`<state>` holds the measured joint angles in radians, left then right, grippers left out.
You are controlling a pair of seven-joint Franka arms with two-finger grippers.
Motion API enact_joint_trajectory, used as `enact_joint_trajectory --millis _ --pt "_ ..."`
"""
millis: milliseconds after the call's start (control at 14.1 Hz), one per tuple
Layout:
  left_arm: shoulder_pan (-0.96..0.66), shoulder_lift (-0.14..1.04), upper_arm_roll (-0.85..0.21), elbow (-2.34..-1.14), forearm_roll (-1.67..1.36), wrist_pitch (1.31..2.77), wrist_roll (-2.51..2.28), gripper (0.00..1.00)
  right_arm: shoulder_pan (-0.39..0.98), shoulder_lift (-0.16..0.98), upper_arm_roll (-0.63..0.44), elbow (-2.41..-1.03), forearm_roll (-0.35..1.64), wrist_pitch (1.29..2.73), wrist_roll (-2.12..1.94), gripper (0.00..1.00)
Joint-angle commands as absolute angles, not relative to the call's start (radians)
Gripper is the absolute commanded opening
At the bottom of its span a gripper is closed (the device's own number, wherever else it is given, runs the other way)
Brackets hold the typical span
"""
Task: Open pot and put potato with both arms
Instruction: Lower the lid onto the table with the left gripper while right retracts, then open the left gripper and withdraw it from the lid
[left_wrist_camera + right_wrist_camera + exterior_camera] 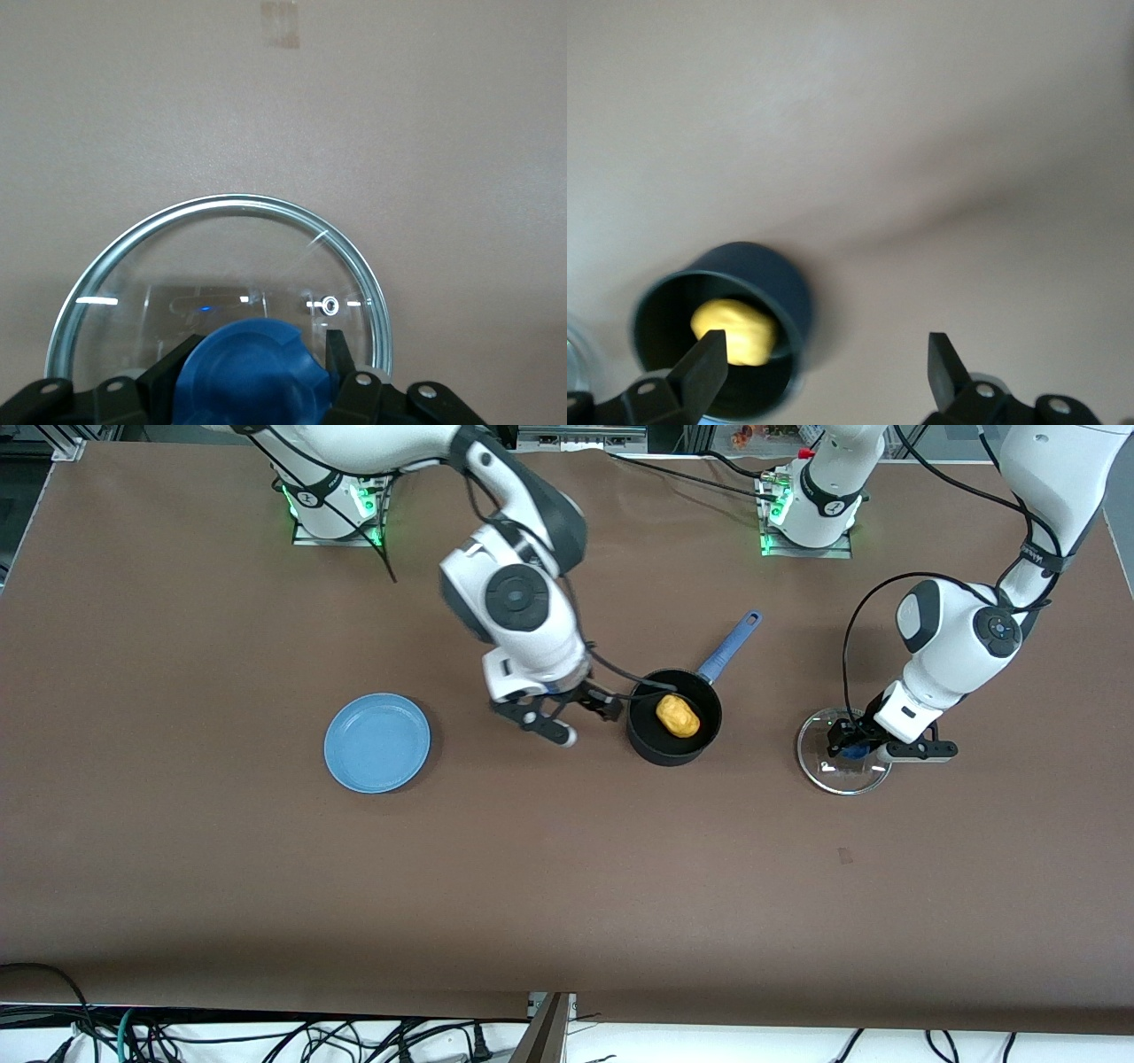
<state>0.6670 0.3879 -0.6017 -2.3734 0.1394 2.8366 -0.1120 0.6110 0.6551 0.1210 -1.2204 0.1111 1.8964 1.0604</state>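
- Front view gives you no readable writing; the potato (678, 716) lies in the open pot (673, 717), whose blue handle points to about 1 o'clock.
- You see the plate (377, 742) only here, at the pot's 9 o'clock, toward the right arm's end.
- Right gripper (567, 713) hangs just beside the pot, its fingers (702, 367) spread wide, holding nothing.
- Left wrist view shows you the left gripper (252, 354) clamped on the blue knob (248, 367) of the glass lid (221, 266), which rests on the table (567, 886) at the pot's 3 o'clock.

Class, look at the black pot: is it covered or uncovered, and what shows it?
Uncovered. The pot shows the potato inside; its glass lid lies on the table toward the left arm's end.
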Motion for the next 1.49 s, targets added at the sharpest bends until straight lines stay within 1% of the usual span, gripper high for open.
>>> enact_joint_trajectory --millis 0,142,213,285,356,427,498,569,711,783,925,996,1138,1281,1352,1423 --pt "0.68 0.413 -0.607 -2.372 0.129 2.876 -0.081 0.43 0.493 0.562 0.132 -1.241 0.103 1.723 0.744 1.0" --pt "0.68 0.413 -0.606 -2.37 0.129 2.876 -0.081 0.59 0.395 0.485 0.136 -1.244 0.097 1.662 0.535 1.0" --pt "0.68 0.413 -0.607 -2.37 0.129 2.876 -0.081 0.61 0.35 0.463 0.138 -1.244 0.097 1.623 0.47 1.0" --pt "0.68 0.413 -0.607 -2.368 0.129 2.876 -0.081 0.7 0.319 0.448 0.137 -1.244 0.091 1.582 0.403 1.0" --pt "0.68 0.413 -0.606 -2.368 0.129 2.876 -0.081 0.75 0.277 0.419 0.137 -1.246 0.075 1.55 0.324 1.0" --pt "0.681 0.413 -0.606 -2.368 0.129 2.876 -0.081 0.77 0.235 0.404 0.137 -1.25 0.049 1.536 0.24 1.0" --pt "0.686 0.413 -0.604 -2.367 0.129 2.876 -0.081 0.9 0.197 0.372 0.135 -1.267 0.026 1.526 0.177 1.0" --pt "0.689 0.411 -0.606 -2.365 0.129 2.876 -0.081 0.96 0.152 0.341 0.135 -1.294 0.006 1.526 0.141 1.0" --pt "0.69 0.402 -0.606 -2.365 0.129 2.873 -0.083 0.96 0.079 0.275 0.137 -1.36 -0.002 1.539 0.135 1.0" --pt "0.69 0.388 -0.606 -2.364 0.129 2.869 -0.084 0.96 0.063 0.249 0.137 -1.391 -0.005 1.539 0.133 1.0" --pt "0.69 0.339 -0.609 -2.362 0.129 2.859 -0.089 0.96 0.031 0.192 0.137 -1.428 -0.032 1.542 0.13 1.0" --pt "0.69 0.316 -0.611 -2.358 0.129 2.827 -0.089 0.95 0.009 0.151 0.133 -1.436 -0.035 1.545 0.141 1.0" --pt "0.69 0.276 -0.615 -2.332 0.129 2.754 -0.089 0.95 0.002 0.105 0.132 -1.453 -0.038 1.554 0.132 1.0" --pt "0.689 0.243 -0.62 -2.289 0.127 2.657 -0.091 0.95 0.002 0.095 0.129 -1.463 -0.069 1.549 0.089 1.0" --pt "0.689 0.232 -0.624 -2.242 0.126 2.578 -0.091 0.95 0.002 0.092 0.13 -1.469 -0.072 1.546 0.071 1.0" --pt "0.69 0.227 -0.643 -2.173 0.117 2.465 -0.091 0.95 0.002 0.092 0.129 -1.471 -0.074 1.546 0.054 1.0"
